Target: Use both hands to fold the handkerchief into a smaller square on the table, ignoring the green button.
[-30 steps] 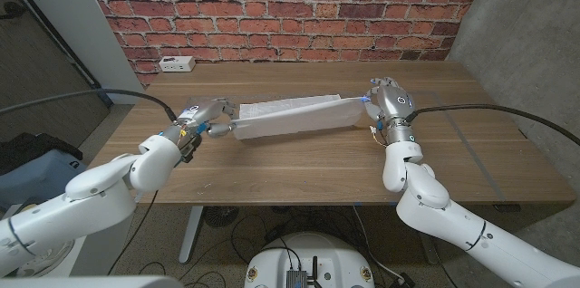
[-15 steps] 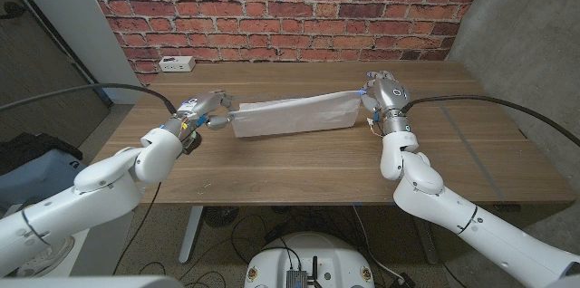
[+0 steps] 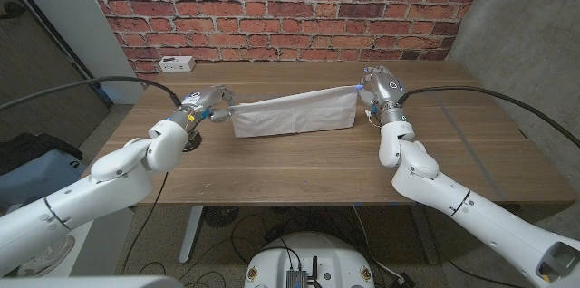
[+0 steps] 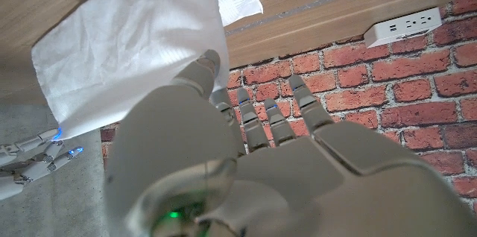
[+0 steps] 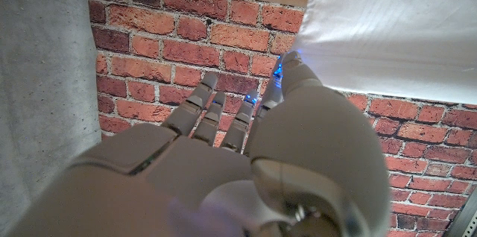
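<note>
The white handkerchief [image 3: 293, 112] hangs stretched between my two hands above the middle of the table, its lower edge near the wood. My left hand [image 3: 207, 104] pinches its left corner, and the cloth [image 4: 127, 51] spreads out past that hand's fingers in the left wrist view. My right hand [image 3: 379, 89] pinches the right corner, held a little higher; the cloth [image 5: 395, 28] shows beyond its thumb in the right wrist view. The right hand [image 4: 33, 159] also appears small in the left wrist view, at the cloth's far corner. I see no green button.
The wooden table [image 3: 299, 161] has bare wood in front of and behind the cloth. A white power strip [image 3: 175, 63] lies at the back left corner, also seen as the power strip [image 4: 401, 24] in the left wrist view. A brick wall stands behind.
Both hands have moved away from me toward the back of the table, carrying the cloth, which now hangs taller and more spread out between them.
</note>
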Motion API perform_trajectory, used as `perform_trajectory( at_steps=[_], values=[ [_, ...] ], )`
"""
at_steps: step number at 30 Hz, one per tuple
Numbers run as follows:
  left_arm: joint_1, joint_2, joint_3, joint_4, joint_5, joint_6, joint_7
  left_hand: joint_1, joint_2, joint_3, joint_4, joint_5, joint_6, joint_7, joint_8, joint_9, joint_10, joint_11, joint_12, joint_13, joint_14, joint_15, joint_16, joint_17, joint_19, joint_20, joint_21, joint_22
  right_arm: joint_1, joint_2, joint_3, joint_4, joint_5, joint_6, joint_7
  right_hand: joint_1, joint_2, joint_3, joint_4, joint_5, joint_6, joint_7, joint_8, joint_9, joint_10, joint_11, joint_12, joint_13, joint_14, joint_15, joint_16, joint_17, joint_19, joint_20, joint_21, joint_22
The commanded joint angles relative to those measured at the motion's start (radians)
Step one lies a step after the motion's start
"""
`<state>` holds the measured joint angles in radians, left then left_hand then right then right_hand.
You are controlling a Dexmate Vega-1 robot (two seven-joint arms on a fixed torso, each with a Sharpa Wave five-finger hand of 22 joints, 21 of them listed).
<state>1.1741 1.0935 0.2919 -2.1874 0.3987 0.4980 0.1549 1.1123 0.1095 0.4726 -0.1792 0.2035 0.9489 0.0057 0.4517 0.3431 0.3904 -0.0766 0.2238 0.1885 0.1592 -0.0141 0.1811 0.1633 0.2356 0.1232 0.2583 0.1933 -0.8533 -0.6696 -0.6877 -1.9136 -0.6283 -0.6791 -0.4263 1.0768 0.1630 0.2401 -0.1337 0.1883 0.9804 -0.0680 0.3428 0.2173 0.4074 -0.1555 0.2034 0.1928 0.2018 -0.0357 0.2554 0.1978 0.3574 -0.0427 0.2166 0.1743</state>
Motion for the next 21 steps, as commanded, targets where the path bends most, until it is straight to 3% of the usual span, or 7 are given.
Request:
perform_trajectory(
  at_steps=[1, 21],
  values=[
    [-0.133, -0.034, 0.115, 0.035, 0.06, 0.062, -0.04, 0.0, 0.001, 0.002, 0.004, 0.008, 0.144, 0.139, -0.004, 0.002, -0.001, 0.005, -0.003, 0.003, 0.007, -0.004, -0.002, 0.003, 0.003, 0.005, -0.002, 0.003, 0.081, 0.011, -0.011, 0.114, 0.036, 0.074, 0.013, 0.01, 0.005, 0.003, 0.004, -0.001, 0.011, -0.001, -0.004, 0.001, 0.009, -0.002, -0.004, 0.003, 0.009, -0.125, 0.001, 0.003, 0.009, 0.001, 0.0, 0.005],
    [-0.315, -0.104, 0.239, 0.159, 0.095, 0.05, -0.121, -0.001, 0.002, -0.002, 0.005, 0.009, 0.139, 0.131, -0.014, 0.005, -0.004, 0.002, -0.007, 0.003, 0.008, -0.004, -0.003, 0.003, 0.005, 0.005, -0.002, 0.003, 0.179, 0.039, -0.045, 0.267, 0.081, 0.164, 0.024, 0.011, 0.006, 0.003, 0.005, -0.001, 0.009, 0.001, -0.005, 0.001, 0.01, 0.002, -0.005, 0.004, 0.012, -0.126, 0.0, 0.003, 0.01, 0.001, -0.001, 0.005]
  ],
)
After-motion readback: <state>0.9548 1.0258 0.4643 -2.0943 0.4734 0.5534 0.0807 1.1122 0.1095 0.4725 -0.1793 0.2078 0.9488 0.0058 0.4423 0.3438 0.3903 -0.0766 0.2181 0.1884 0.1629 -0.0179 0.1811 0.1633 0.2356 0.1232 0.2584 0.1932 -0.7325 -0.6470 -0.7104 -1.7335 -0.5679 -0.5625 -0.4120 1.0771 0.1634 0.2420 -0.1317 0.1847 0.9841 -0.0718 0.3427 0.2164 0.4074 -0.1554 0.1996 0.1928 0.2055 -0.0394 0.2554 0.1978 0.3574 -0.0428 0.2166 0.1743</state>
